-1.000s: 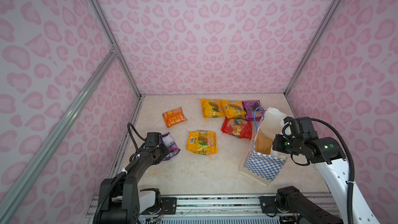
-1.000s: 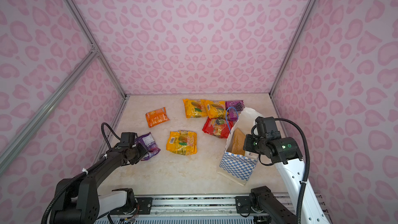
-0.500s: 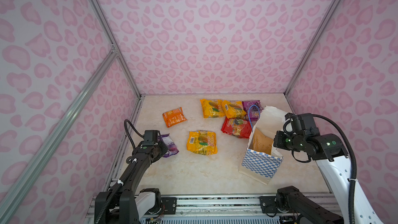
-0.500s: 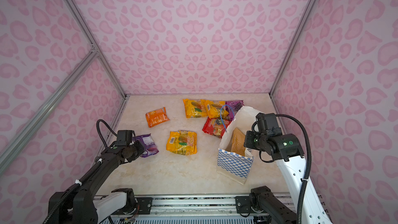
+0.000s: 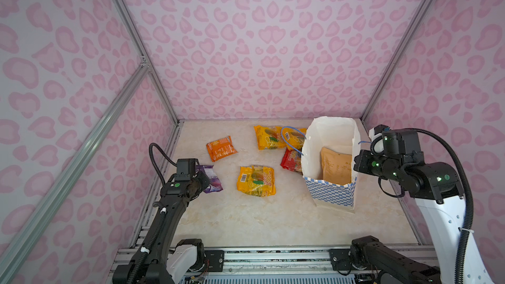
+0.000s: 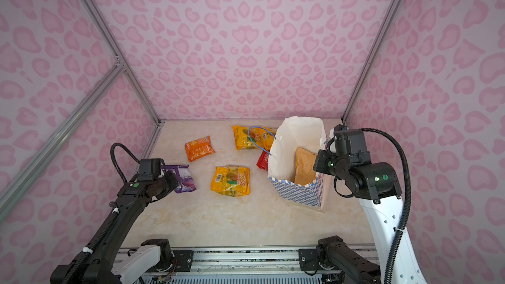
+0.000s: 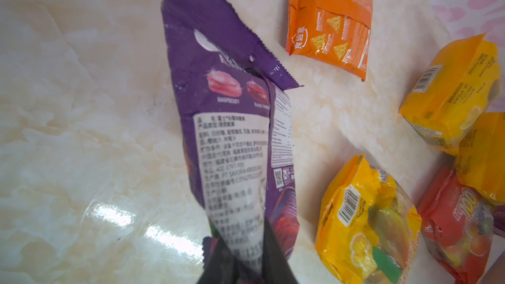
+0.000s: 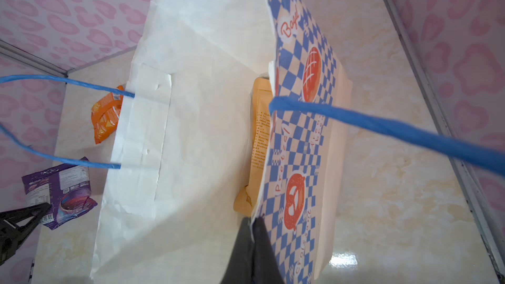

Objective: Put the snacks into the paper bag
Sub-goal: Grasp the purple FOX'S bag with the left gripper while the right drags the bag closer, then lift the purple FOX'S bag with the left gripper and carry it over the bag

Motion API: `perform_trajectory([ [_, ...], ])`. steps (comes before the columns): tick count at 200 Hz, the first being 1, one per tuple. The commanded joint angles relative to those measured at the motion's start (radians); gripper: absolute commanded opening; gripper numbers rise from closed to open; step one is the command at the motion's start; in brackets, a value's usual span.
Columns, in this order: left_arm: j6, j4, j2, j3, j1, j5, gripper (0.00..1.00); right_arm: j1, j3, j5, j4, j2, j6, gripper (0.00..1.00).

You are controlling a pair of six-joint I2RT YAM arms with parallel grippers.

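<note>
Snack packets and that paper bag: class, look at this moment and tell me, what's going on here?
The left pincer is shut on one end of the purple packet, at the left of the table. The right pincer pinches the paper bag by its checkered wall at the rim; the bag stands upright and open. One tan packet stands inside. The orange packet, red packet and yellow packets lie outside.
</note>
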Motion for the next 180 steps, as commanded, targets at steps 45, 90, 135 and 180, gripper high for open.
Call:
perform_trajectory([
  [45, 0.02, -0.056, -0.051, 0.035, -0.002, -0.002, 0.16, 0.121, 0.201, -0.022, 0.001, 0.119, 0.006, 0.0],
  [90, 0.023, -0.077, -0.083, 0.061, -0.002, 0.021, 0.16, 0.225, 0.188, -0.071, 0.079, 0.165, 0.032, 0.0],
  [135, 0.031, -0.101, -0.09, 0.093, 0.0, 0.04, 0.15, 0.229, -0.028, -0.141, 0.21, 0.141, 0.043, 0.0],
  [180, 0.028, -0.179, -0.111, 0.254, -0.001, 0.105, 0.14, 0.229, -0.226, -0.14, 0.275, 0.113, 0.046, 0.0],
])
